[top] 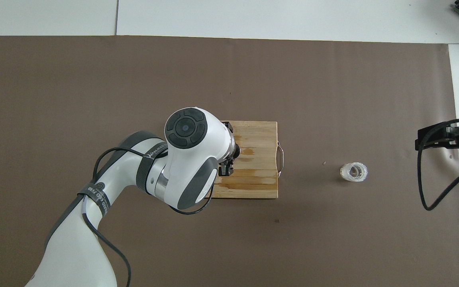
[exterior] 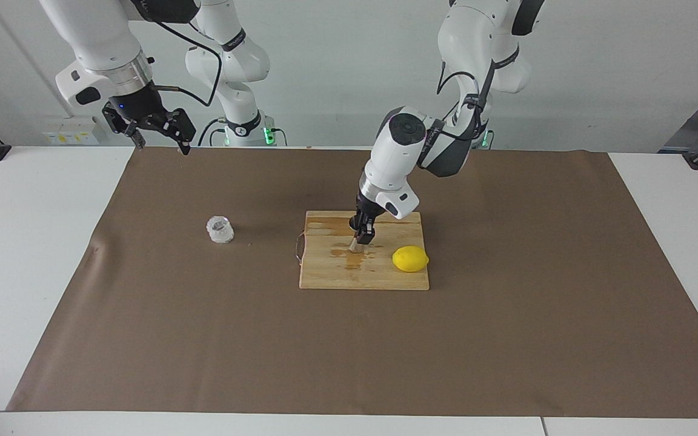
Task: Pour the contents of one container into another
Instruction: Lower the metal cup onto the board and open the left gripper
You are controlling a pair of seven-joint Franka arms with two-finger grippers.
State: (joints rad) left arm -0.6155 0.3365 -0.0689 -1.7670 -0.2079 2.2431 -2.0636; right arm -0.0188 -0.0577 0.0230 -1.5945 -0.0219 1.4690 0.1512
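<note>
The clear faceted glass cup [exterior: 220,229] [top: 354,172] stands upright on the brown paper mat [exterior: 506,315] [top: 94,79], toward the right arm's end of the table and well apart from the wooden cutting board [exterior: 379,275] [top: 259,135]. Nothing touches it.

The steel jigger [exterior: 354,244] is on the cutting board, under the left gripper [exterior: 363,237] [top: 226,167]. Only a small pale, shiny part of it shows below the gripper's fingers in the facing view, so its posture cannot be judged with certainty; in the overhead view the arm's wrist hides it. The left gripper is low over the board with its fingers clenched around the jigger, as far as the facing view lets one read it. Darker wet-looking stains mark the board's surface around and beside the jigger.

A yellow lemon [exterior: 410,259] lies on the same board, at the corner toward the left arm's end and farther from the robots than the jigger. A metal wire handle [exterior: 299,247] [top: 280,158] sticks out of the board's edge that faces the glass cup.

The right gripper [exterior: 156,130] [top: 448,137] waits raised over the mat's edge at the right arm's end of the table, holding nothing; its fingers are wide open.

The mat lies on a white table [exterior: 28,242] [top: 293,16].
</note>
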